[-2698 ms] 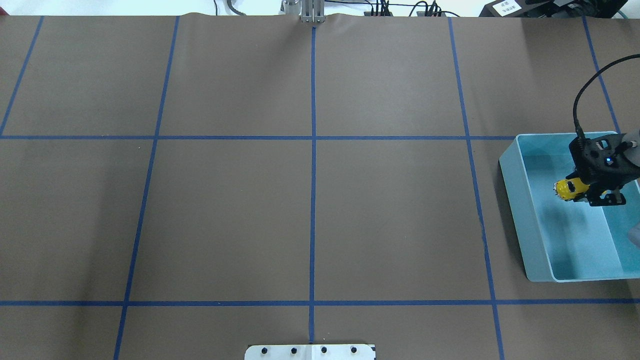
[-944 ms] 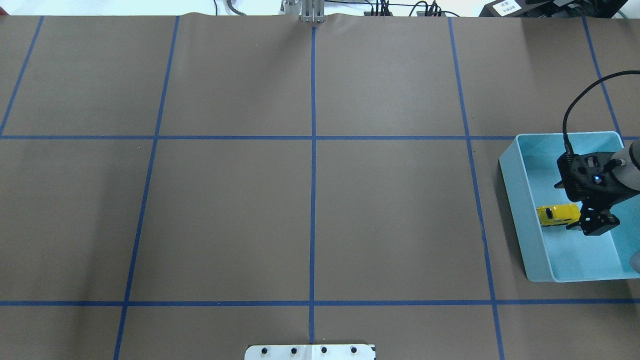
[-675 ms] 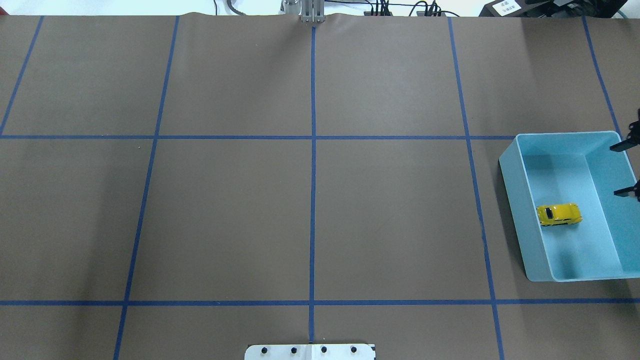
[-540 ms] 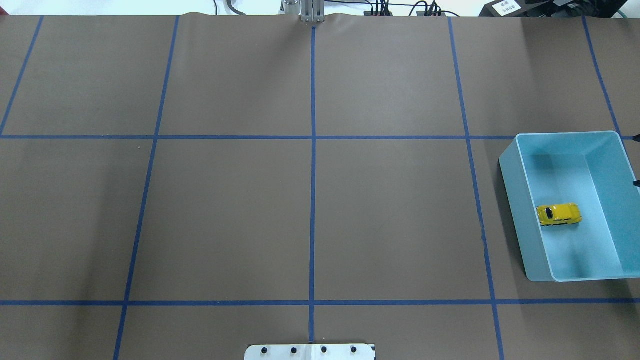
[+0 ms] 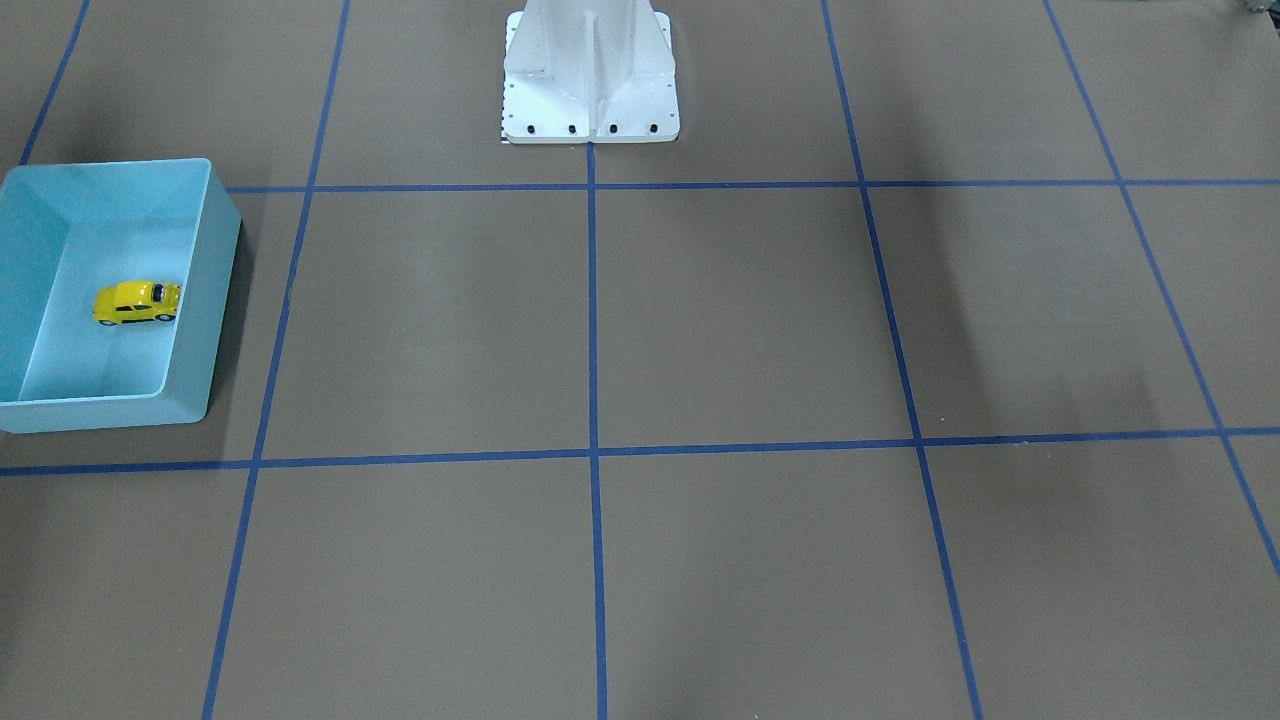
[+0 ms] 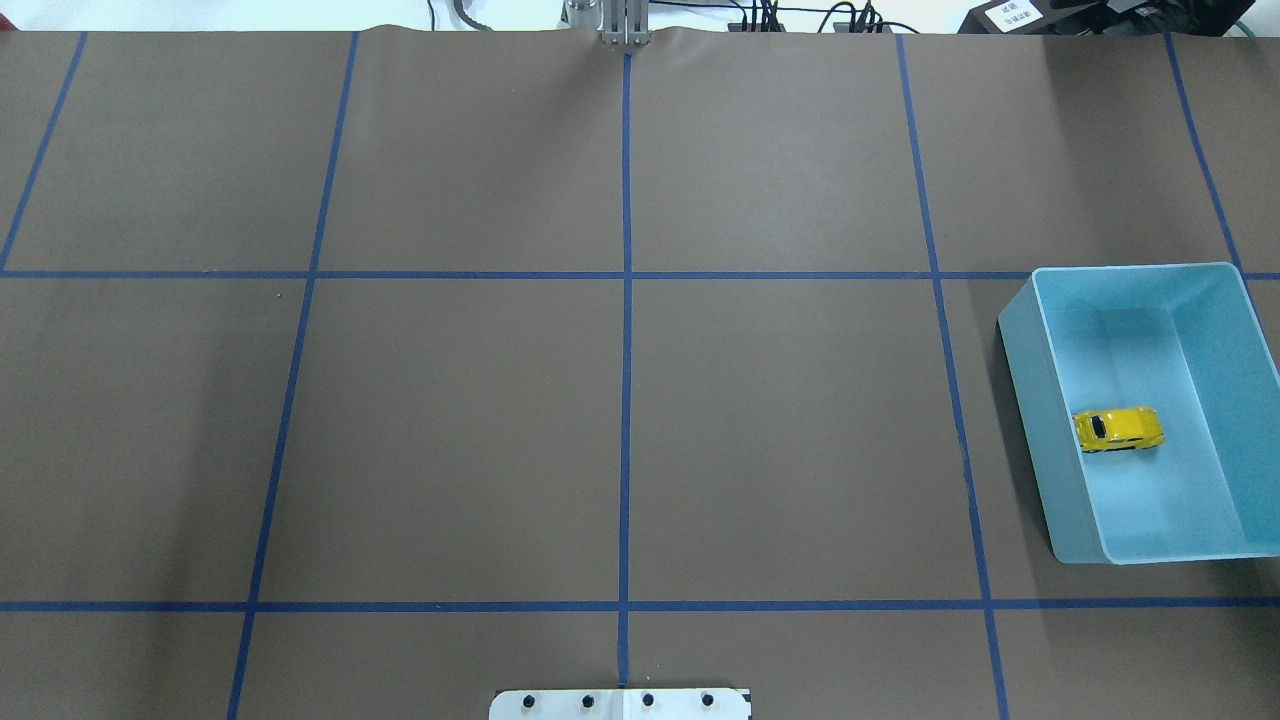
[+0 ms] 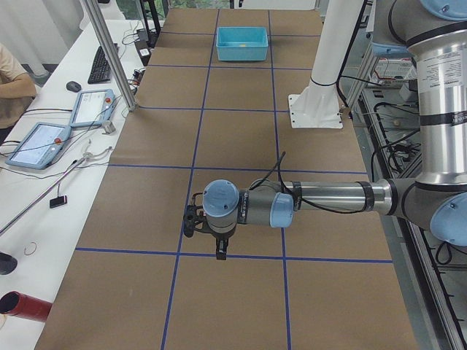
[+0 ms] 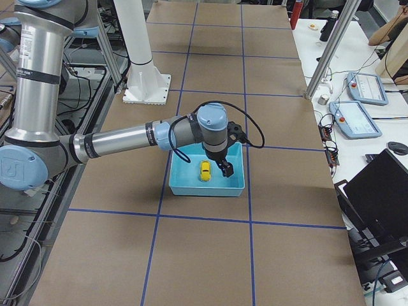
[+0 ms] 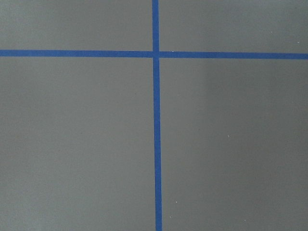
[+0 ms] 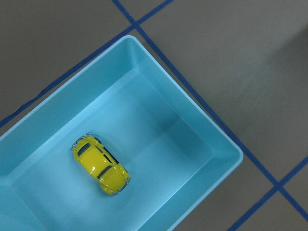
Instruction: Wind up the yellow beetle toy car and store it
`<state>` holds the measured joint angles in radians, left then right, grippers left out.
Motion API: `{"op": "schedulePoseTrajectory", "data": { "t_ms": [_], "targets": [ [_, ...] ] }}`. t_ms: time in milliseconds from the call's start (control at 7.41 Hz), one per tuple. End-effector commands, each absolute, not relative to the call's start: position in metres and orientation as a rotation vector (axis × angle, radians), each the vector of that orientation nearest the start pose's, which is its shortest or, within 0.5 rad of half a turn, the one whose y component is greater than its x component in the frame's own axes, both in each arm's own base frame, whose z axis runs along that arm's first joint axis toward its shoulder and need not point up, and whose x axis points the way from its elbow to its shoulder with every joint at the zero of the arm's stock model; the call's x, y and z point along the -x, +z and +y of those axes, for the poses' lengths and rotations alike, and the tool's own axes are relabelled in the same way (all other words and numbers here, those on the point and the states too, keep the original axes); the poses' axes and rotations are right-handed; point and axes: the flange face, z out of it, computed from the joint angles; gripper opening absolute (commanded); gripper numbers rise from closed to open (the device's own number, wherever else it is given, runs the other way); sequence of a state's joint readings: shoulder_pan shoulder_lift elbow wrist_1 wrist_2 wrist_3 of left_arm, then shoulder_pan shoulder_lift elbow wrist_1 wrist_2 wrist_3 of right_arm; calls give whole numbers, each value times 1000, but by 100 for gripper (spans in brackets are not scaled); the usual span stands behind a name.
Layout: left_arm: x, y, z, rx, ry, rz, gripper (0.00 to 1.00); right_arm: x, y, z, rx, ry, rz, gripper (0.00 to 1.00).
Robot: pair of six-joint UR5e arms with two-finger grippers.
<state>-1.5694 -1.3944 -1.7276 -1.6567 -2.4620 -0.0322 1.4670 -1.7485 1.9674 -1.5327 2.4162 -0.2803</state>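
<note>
Car [image 6: 1118,428] sits on its wheels on the bin [image 6: 1022,400] floor, mid-bin, nothing touching it. Right gripper [image 8: 223,167] hangs above the bin, pointing down, arm stretched level. Left gripper [image 7: 219,251] is well apart, over a tape [image 9: 156,120] crossing. Finger opening: wide on the right; on the left, can't tell.

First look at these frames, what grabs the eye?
The yellow car sits in the blue bin on the robot's right. The right hand hangs over that bin, apart from the car. The brown table bears a blue tape grid.
</note>
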Motion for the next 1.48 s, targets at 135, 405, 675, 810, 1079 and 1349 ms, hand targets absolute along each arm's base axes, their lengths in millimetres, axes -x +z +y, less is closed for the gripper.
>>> {"op": "schedulePoseTrajectory", "data": {
  "t_ms": [135, 405, 675, 810, 1079, 1349],
  "targets": [
    [55, 645, -421, -46, 1, 892, 100, -22, 580, -425, -36, -1, -854, 100],
    [55, 644, -421, -48, 1, 892, 100, -31, 608, -416, 16, 50, -851, 100],
    [55, 644, -421, -48, 1, 892, 100, -45, 620, -407, 30, 96, -856, 100],
    [55, 644, -421, -48, 1, 892, 100, -49, 622, -405, 30, 108, -855, 100],
    [55, 643, -422, -49, 2, 893, 100, -57, 625, -400, 27, 126, -854, 100],
    [56, 647, -420, -43, -3, 890, 100, -61, 627, -398, 26, 136, -848, 100]
  ]
}}
